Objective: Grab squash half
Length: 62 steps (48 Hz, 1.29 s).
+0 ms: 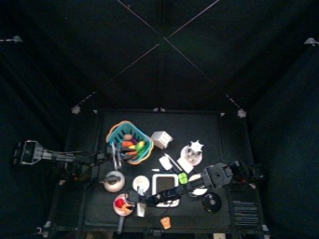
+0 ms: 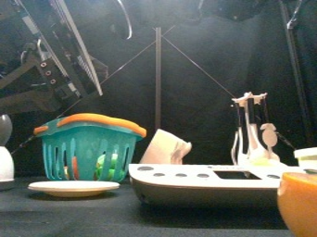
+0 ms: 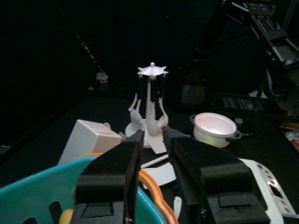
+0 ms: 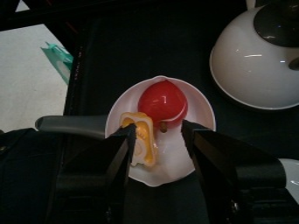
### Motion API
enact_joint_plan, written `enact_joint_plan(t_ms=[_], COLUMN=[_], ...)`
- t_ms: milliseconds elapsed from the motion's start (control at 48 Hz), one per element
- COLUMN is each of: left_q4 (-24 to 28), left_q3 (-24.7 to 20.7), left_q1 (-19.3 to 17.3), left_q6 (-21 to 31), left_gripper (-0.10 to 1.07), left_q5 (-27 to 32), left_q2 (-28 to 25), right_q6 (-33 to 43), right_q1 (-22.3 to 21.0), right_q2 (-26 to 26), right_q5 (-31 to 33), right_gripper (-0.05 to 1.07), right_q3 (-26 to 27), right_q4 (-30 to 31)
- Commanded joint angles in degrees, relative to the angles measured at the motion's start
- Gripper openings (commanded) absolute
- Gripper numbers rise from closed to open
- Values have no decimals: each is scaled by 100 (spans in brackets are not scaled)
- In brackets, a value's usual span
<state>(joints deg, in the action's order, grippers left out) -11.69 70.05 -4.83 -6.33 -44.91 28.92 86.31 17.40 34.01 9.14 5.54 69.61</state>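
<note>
1. Squash half (image 2: 92, 121): orange, domed, lying close to the camera, at the bottom right in front view. In left wrist view a strip of the teal plastic slotted basket's orange handle shows betw. the jaws.
2. Left gripper (image 3: 153, 140): hangs directly over the basket, clear of it. Jaws only narrowly spread, pinching nothing. In front view the left arm (image 2: 56, 56) slants in at upper left, well away from the squash.
3. Just beside the basket, front view: small flat white plate (image 2: 74, 188) on the bench in front of it, and a white folded box-like thing (image 2: 168, 146) to its right.
4. Further out: white flat device w/ buttons & dark display (image 2: 210, 180) at bench front. Behind it, white branched stand w/ star-shaped top (image 2: 254, 130), upright.
5. Left wrist view also shows a white round bowl (image 3: 216, 129) near the stand's foot.
6. Right gripper (image 4: 162, 131): well apart from the squash, at bench front per top view. Jaws spread wide over a white spoon-shaped dish (image 4: 193, 105) holding a red round thing (image 4: 162, 98).
7. Yellow-orange curved bit (image 4: 142, 144) sits by one right jaw; can't tell if touching.
8. White rounded pot w/ dark lid hole (image 4: 257, 57) near the dish, apart from it.
</note>
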Motion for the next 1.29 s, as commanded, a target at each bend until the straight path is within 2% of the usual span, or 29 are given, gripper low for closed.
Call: enact_joint_plan(t_ms=[0, 104, 188, 271, 312, 375, 458, 604, 708, 854, 1021, 1188, 1271], left_q4=[0, 0, 0, 0, 0, -9, -9, -9, -9, -9, -9, -9, -9], left_q3=[-79, -62, -44, -53, -53, -53, -53, -44, -44, -44, -44, -44, -44], left_q1=[9, 9, 0, 9, 18, 18, 9, 9, 9, 9, 9, 9, 9], left_q6=[9, -9, -9, 9, 18, 18, 18, 18, 9, 9, 9, 18, 18], left_gripper=[68, 68, 68, 68, 68, 68, 68, 68, 68, 68, 68, 68, 68], left_q5=[-53, -53, -44, -53, -44, -44, -53, -44, -44, -44, -35, -35, -44], left_q2=[0, 9, 9, 9, 9, 9, 9, 9, 9, 9, 9, 9, 9], right_q6=[0, 9, 18, 18, 18, 9, 9, 9, 9, 9, 9, 9, 9], right_q1=[0, 26, 185, 475, 659, 861, 1107, 1327, 1450, 1512, 1617, 1652, 1670], right_q2=[-554, -1459, -2241, -2874, -3041, -3120, -3120, -2918, -2716, -2259, -2180, -2074, -1978], right_q5=[9, 18, 35, 88, 193, 387, 580, 773, 1011, 1020, 1063, 1063, 1063], right_gripper=[82, 82, 82, 82, 82, 82, 82, 82, 83, 83, 84, 102, 104], right_q3=[-193, -1195, -2074, -2874, -3173, -3357, -3349, -3094, -2936, -2742, -2672, -2619, -2575], right_q4=[0, -53, -457, -1345, -1898, -2558, -3313, -4034, -4201, -4403, -4605, -4641, -4658])
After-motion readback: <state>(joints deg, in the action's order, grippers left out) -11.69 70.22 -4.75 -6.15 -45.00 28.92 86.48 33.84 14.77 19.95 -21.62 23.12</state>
